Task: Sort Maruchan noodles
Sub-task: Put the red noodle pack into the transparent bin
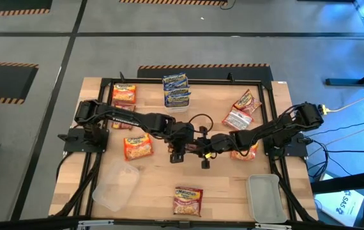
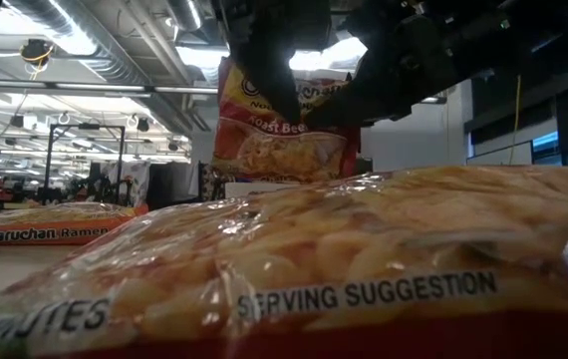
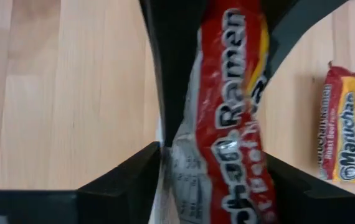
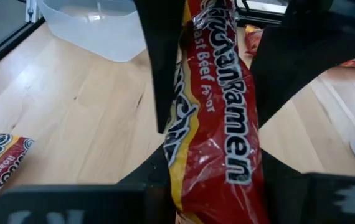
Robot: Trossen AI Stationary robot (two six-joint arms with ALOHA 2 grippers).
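Mid-table, a red roast beef noodle packet (image 4: 212,124) hangs upright between both arms. The right gripper is clamped on it and the left gripper is closing on it; neither is nearer.

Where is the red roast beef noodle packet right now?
Mid-table, the red packet hangs above the wood, held by the right gripper, with the left gripper closing on it.
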